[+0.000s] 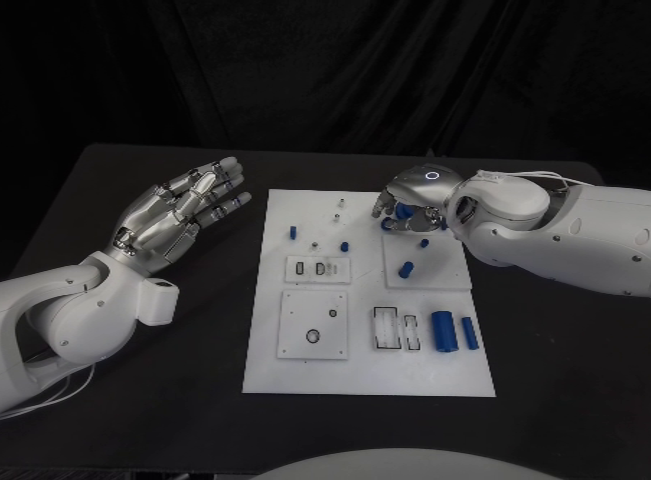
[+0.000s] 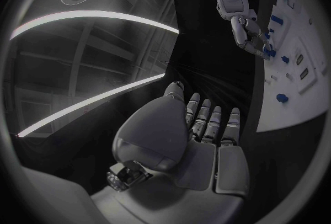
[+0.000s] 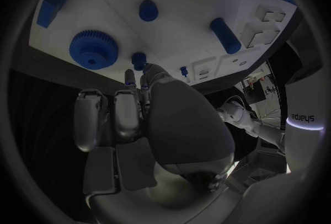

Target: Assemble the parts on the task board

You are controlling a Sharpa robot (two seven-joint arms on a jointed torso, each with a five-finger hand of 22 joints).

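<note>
- In the middle of the black table (image 1: pixel 152 420) lies the white task board (image 1: pixel 366 375), long side running away from me.
- My right hand (image 1: pixel 412 200) hangs over the board's far right corner, fingers curled downward above a blue gear (image 3: pixel 91 49); from the wrist view my fingertips (image 3: pixel 129 76) sit just beside a small blue peg (image 3: pixel 138 59), but I cannot tell whether they have hold of anything.
- My left hand (image 1: pixel 181 212) is off the board to its left, above bare table, palm facing right, fingers straight and slightly spread, holding nothing.
- Two blue cylinders (image 1: pixel 443 330) lie side by side near the board's near right edge, beside two outlined rectangular slots (image 1: pixel 397 328).
- A blue peg (image 1: pixel 409 268) stands on the raised square plate on the right half of the board.
- Another small blue part (image 1: pixel 294 232) sits near the board's left edge, and a further one (image 1: pixel 344 245) is close to the middle.
- Two more raised white plates lie on the left half, the nearer one (image 1: pixel 312 323) with a round hole.
</note>
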